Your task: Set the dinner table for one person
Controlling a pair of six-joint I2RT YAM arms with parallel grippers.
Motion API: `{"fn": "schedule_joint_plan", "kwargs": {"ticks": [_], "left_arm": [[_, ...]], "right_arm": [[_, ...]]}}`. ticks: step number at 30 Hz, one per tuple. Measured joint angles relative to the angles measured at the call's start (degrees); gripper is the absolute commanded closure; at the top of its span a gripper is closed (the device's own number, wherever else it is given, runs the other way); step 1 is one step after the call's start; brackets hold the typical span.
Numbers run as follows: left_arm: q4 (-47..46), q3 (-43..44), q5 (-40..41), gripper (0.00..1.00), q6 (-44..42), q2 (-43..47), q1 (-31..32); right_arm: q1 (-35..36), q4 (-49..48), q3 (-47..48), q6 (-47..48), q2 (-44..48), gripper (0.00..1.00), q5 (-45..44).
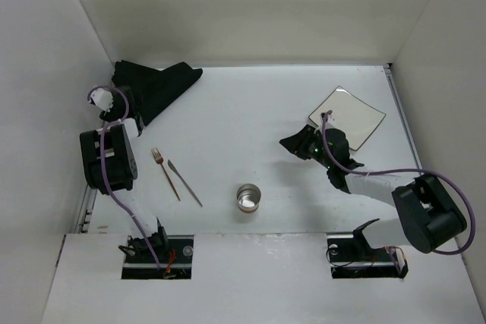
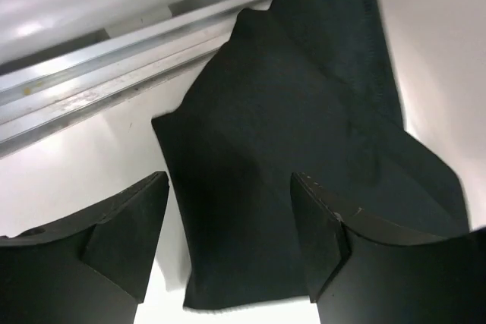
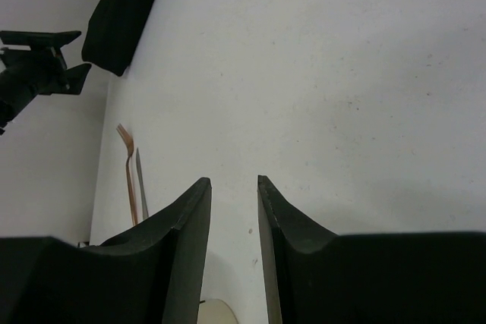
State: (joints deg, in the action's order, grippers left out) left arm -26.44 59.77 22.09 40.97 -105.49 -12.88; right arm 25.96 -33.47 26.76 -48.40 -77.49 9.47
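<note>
I am looking down on the dinner table, the big white walled surface, and as far as I can judge the setting is barely begun. The black cloth mat is lying bunched and folded over on itself in the far left corner, not spread flat. My left gripper is hovering right over it with its jaws spread wide and the cloth showing between them. From the wrist view I cannot quite tell whether the fingertips are touching the fabric, but nothing looks pinched. The square white plate is sitting toward the far right corner, well apart from the mat. My right gripper is hanging just beside the plate's near left corner, its jaws parted by a narrow gap and gripping nothing. The metal cup is standing upright near the middle of the near edge. The knife and the copper-coloured fork are lying side by side, close together, toward the near left. So I am reading every piece as scattered. The mat is needing to be pulled out and flattened first. Then the plate is wanting to go onto it, with the cutlery and cup arranged around it.
</note>
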Motion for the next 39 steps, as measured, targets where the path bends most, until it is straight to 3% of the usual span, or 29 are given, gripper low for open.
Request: {"fn": "schedule_joint_plan", "kwargs": {"ticks": [3, 5, 8, 12, 16, 21, 22, 26, 27, 32, 39], "left_arm": [[1.07, 2.69, -2.27, 0.52, 0.96, -4.09, -1.05], [1.75, 3.48, -2.99, 0.70, 1.62, -5.90, -1.14], [2.25, 3.69, -4.57, 0.84, 2.23, -6.84, -0.74], [1.31, 3.48, -5.42, 0.91, 2.64, -6.47, 2.78], [-2.08, -0.44, -5.57, 0.92, 2.97, -4.42, 11.91], [-6.32, -5.73, -5.51, 0.89, 3.78, -2.25, 26.25], [-7.02, -6.78, -5.53, 0.85, 4.17, -1.66, 28.81], [-7.21, -10.29, -4.96, 0.51, 6.21, 1.22, 35.52], [-7.19, -11.06, -4.76, 0.48, 6.75, 1.92, 36.48], [-6.82, -14.51, -2.95, 0.45, 8.02, 7.30, 37.46], [-8.31, -13.29, -3.19, 0.41, 7.80, 11.54, 32.96]], "right_arm": [[0.02, 0.02, 0.42, 0.02, -0.52, 0.63, 0.46], [0.02, 0.00, 0.46, 0.11, -0.57, 0.63, 0.59], [0.04, 0.02, 0.48, 0.15, -0.57, 0.63, 0.68], [0.04, 0.02, 0.50, 0.20, -0.57, 0.63, 0.66], [0.04, 0.02, 0.52, 0.20, -0.57, 0.63, 0.68], [0.00, 0.02, 0.52, 0.17, -0.55, 0.63, 0.68], [-0.02, 0.04, 0.52, 0.17, -0.50, 0.63, 0.68], [-0.07, 0.02, 0.50, 0.20, 0.17, 0.63, 0.66], [-0.09, 0.00, 0.52, 0.17, 0.26, 0.63, 0.66], [-0.09, 0.04, 0.50, 0.24, 0.31, 0.63, 0.63], [-0.11, 0.66, 0.52, 0.63, 0.31, 0.62, 0.33]]}}
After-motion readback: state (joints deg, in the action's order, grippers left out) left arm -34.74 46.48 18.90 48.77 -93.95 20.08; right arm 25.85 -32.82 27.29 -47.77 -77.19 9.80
